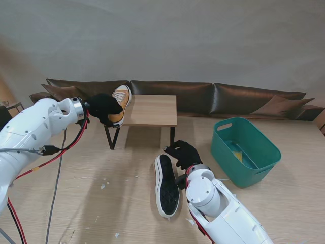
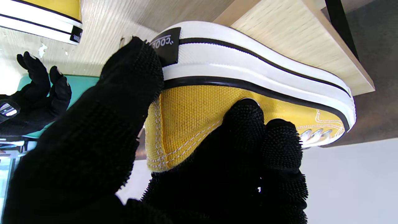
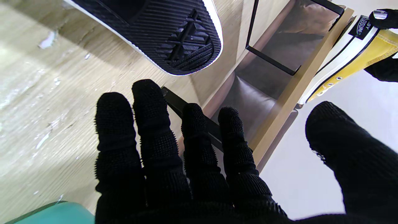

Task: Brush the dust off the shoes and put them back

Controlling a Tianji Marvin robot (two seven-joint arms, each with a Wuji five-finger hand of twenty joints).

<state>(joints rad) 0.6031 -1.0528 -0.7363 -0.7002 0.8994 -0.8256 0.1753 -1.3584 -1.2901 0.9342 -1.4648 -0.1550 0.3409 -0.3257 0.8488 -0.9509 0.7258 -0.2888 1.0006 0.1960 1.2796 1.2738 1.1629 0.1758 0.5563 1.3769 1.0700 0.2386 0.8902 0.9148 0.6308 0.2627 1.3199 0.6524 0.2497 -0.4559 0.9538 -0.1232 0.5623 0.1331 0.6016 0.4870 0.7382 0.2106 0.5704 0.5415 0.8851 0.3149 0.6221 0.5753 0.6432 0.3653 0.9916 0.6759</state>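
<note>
Two shoes in play. Wooden floor (image 1: pixel 76 178) lay flecked with debris, small wooden bench (image 1: pixel 152 109) stood ahead, teal basket (image 1: pixel 246 150) to right. Second sneaker (image 1: pixel 166 185) lay sole-up on floor beside right hand (image 1: pixel 183 152), fingers spread, holding nothing. Left hand (image 1: pixel 103 108) clamped yellow sneaker (image 1: pixel 120 104) at heel, sole against bench's left edge. Judgement: keep heel grip firm, seat sole flat on bench before letting go.

Plain grey-white wall (image 1: pixel 167 35) fills the back, with a long dark brown leather sofa (image 1: pixel 244 97) running along its foot. Light wood surface (image 1: pixel 76 203) spreads in front of the sofa, flecked with pale scraps. Lighting's soft and even.
</note>
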